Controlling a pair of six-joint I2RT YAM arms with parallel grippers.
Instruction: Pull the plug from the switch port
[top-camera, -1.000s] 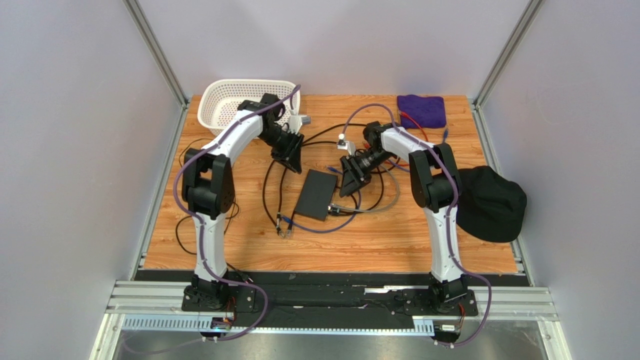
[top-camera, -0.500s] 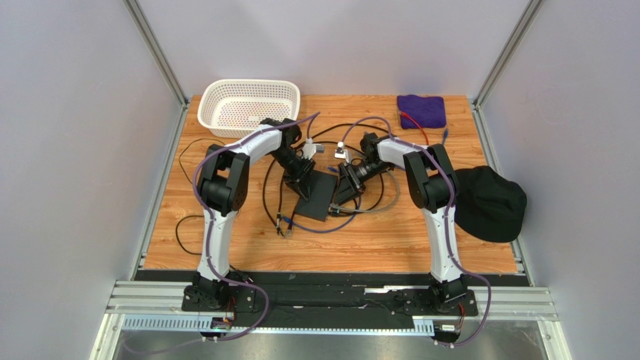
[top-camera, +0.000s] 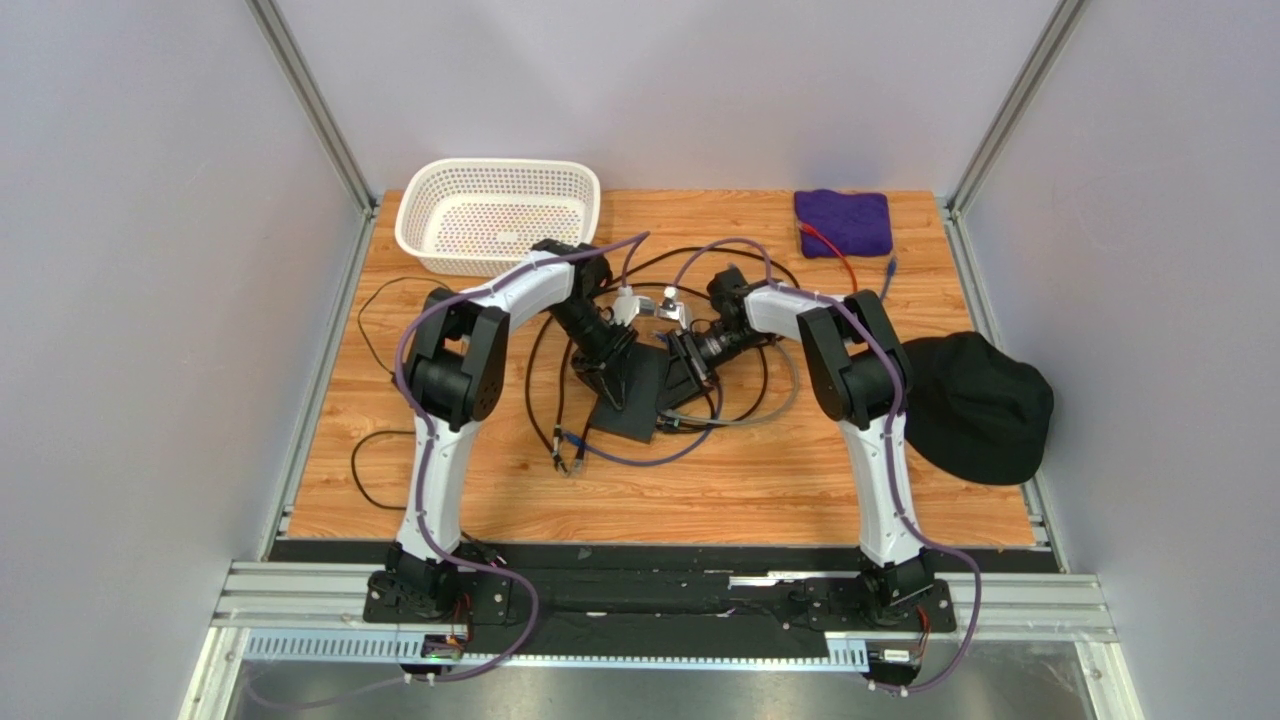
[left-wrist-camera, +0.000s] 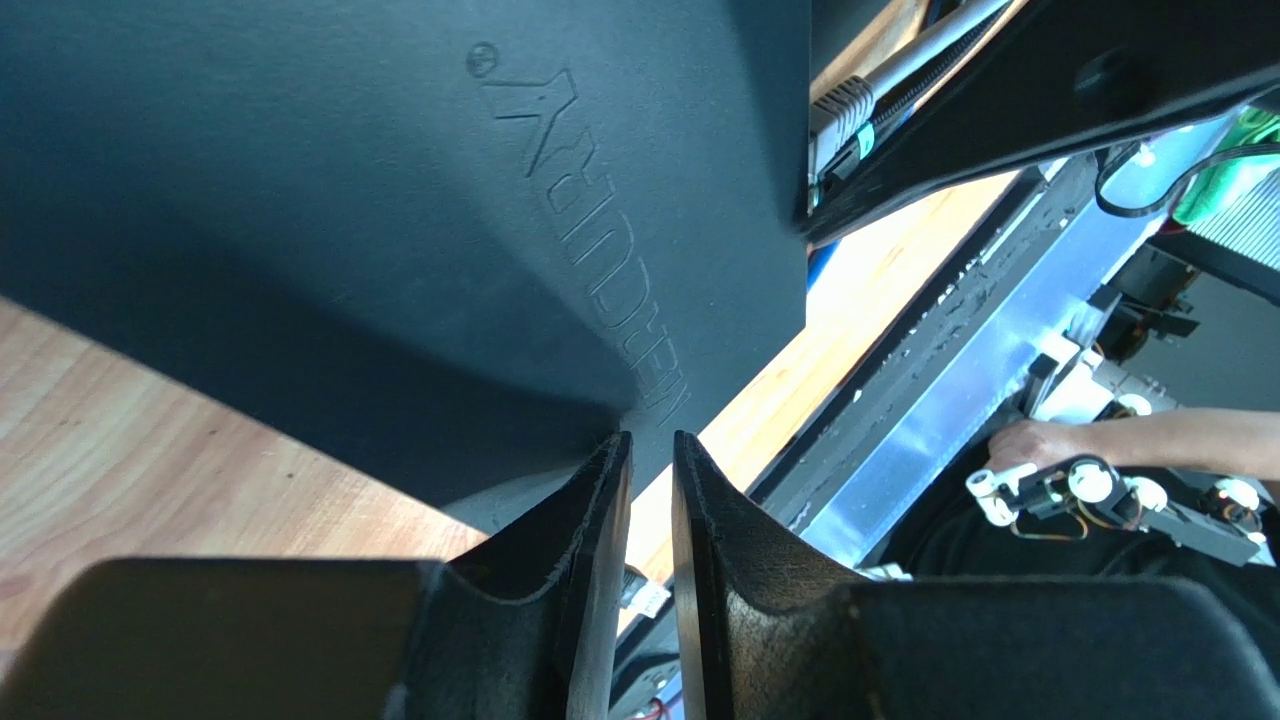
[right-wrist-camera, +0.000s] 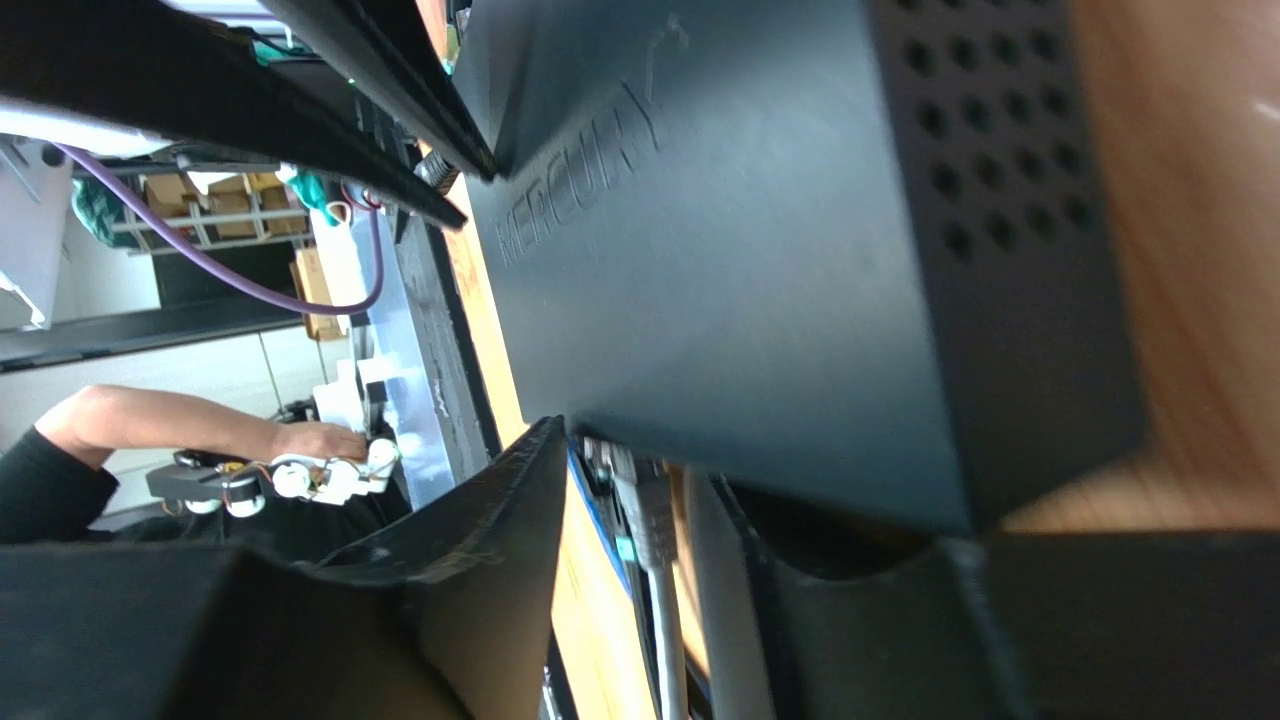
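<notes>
I see the right gripper half-open, straddling the grey plug at the switch's right long edge, unclamped. The left gripper, a narrow empty slit, sits over its near left corner.

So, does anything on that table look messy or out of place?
Yes: loose cables loop in a tangle around the switch, and a black cap hangs over the right edge of the table. Nothing looks spilled or broken.

The flat matte-black switch lies centrally on the wooden table, grey-cabled plug at its edge.
</notes>
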